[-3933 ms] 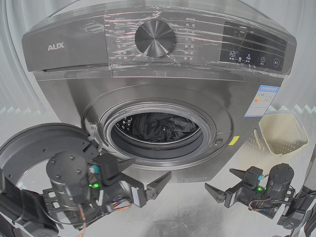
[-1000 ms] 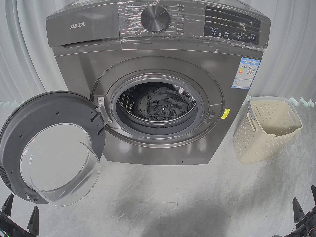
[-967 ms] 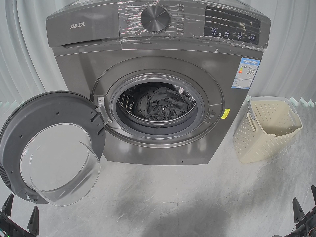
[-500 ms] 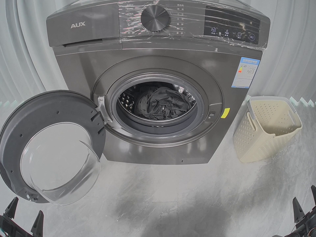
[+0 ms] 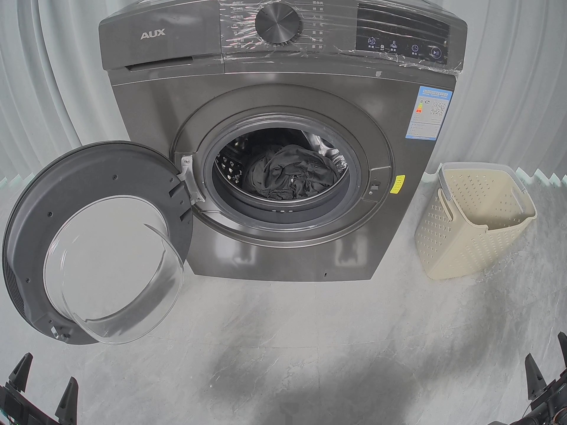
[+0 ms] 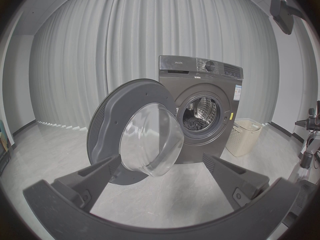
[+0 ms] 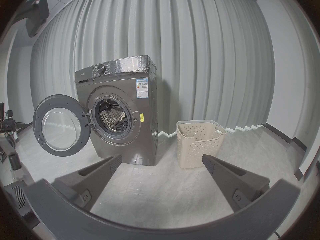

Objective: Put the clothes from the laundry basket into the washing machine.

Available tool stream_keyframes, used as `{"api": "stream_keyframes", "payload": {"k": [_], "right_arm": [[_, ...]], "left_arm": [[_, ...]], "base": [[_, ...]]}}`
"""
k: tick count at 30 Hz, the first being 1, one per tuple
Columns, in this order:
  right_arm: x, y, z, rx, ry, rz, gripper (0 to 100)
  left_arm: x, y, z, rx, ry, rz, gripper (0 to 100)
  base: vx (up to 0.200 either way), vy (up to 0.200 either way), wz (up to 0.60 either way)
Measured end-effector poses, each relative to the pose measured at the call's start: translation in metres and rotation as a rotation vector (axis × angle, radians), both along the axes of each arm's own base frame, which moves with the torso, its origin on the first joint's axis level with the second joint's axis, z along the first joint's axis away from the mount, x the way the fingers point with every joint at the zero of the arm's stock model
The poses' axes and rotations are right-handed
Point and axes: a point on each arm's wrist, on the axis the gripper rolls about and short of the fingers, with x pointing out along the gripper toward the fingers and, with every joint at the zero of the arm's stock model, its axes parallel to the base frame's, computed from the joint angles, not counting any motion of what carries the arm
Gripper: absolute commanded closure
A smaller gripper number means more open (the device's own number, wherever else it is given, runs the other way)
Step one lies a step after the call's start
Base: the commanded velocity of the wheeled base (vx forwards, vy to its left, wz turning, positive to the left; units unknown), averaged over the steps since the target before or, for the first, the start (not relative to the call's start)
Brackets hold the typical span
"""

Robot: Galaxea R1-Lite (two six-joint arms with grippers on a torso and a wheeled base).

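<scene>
Dark clothes (image 5: 289, 172) lie inside the washing machine (image 5: 283, 90); the laundry basket (image 5: 449, 237) beside it looks empty, so loading seems done. Left gripper (image 6: 160, 157) and right gripper (image 7: 161, 157) gape wide, holding nothing.

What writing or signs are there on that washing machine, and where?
Detergent drawer front of the washing machine: a brand mark in pale capitals, left unquoted.
Around the dial: program labels, too small to read.
Touch panel: pale icons, no legible words.
Energy label: print too small.
Yellow sticker: too small.
</scene>
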Motion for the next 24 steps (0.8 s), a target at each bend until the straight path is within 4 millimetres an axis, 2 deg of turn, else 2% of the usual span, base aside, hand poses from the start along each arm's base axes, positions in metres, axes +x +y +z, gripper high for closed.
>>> {"api": "stream_keyframes", "payload": {"k": [12, 24], "right_arm": [[0.0001, 0.0, -0.0001, 0.0, 0.001, 0.0, 0], [0.0001, 0.0, -0.0001, 0.0, 0.001, 0.0, 0]], "left_arm": [[0.0, 0.0, 0.0, -0.007, 0.0, 0.0, 0], [0.0, 0.0, 0.0001, -0.002, 0.0, -0.003, 0]], "base": [[0.0, 0.0, 0.0], [0.0, 0.2, 0.0]]}}
